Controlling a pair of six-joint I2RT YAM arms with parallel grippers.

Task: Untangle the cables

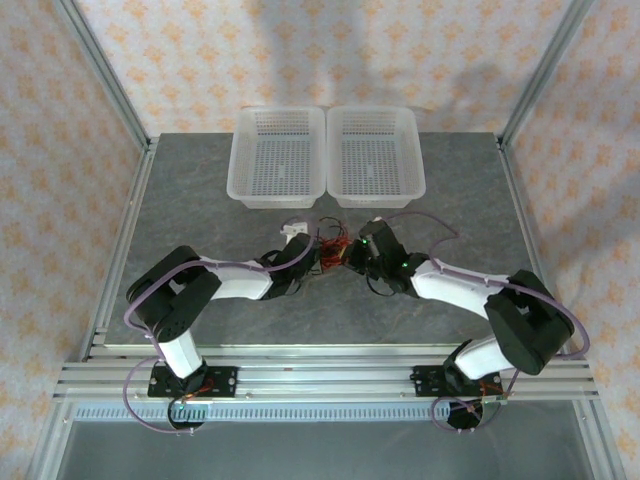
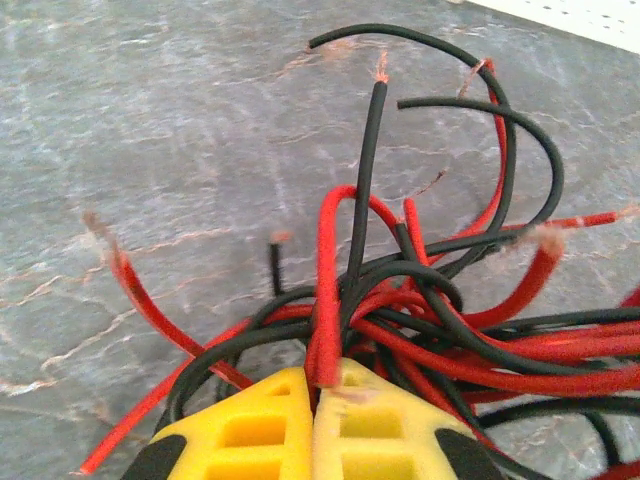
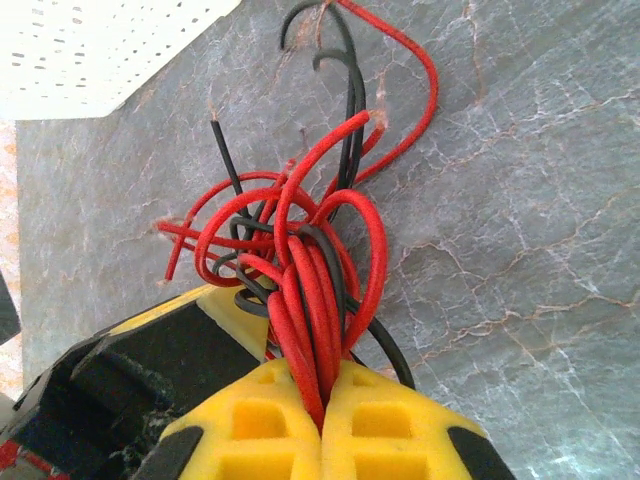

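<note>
The cables are a knot of thin red and black wires on the grey table, between the two grippers and in front of the baskets. My left gripper is at the knot's left side. In the left wrist view its yellow jaws are shut on one red cable that rises from the tangle. My right gripper is at the knot's right side. In the right wrist view it is shut on a bundle of several red cables, with black ones looped round them.
Two clear mesh baskets stand side by side at the back, the left basket and the right basket. Loose wire ends stick out toward them. Metal frame posts flank the table.
</note>
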